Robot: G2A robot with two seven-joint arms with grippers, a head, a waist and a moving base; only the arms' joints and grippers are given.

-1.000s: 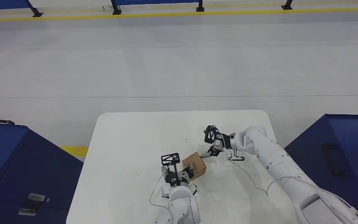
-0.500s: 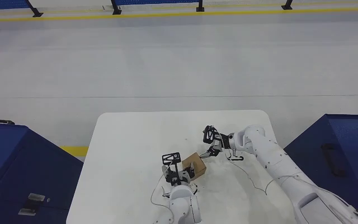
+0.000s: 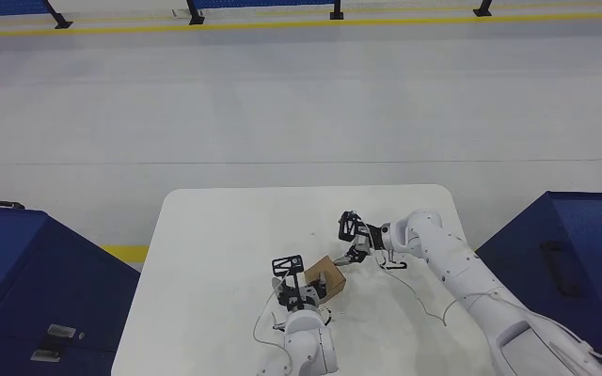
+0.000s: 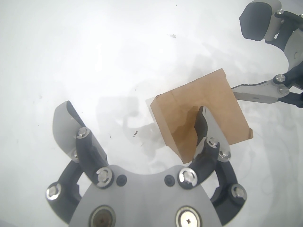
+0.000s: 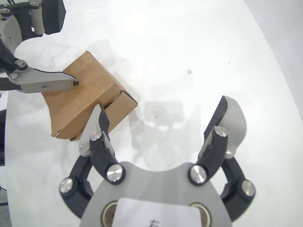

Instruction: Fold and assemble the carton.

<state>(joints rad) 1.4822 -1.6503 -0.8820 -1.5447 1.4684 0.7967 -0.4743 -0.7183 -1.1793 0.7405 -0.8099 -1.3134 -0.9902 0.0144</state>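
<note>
Easing inward against carton (image 5: pixel 92 83), right gripper (image 5: pixel 161 105), fingers (image 5: pixel 100 116) wide; left gripper (image 4: pixel 133 106) fingers wide, one on carton.

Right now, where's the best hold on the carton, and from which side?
Probably across the carton, on its two flat long walls, coming from above: they're parallel and closed. Avoid the flap end facing the right gripper; its seams look loose and could give.

1. Carton (image 3: pixel 326 275): plain brown.
2. Table (image 3: pixel 216 244) under carton: white, few dark specks.
3. At carton, left gripper (image 4: pixel 133 107) & right gripper (image 5: pixel 161 102): silver-grey, black ribbed pads (image 5: pixel 213 116).
4. Floor stripe (image 3: pixel 282 23) far beyond carton: yellow.
5. Panels (image 3: pixel 56 273) well apart from carton: blue.
</note>
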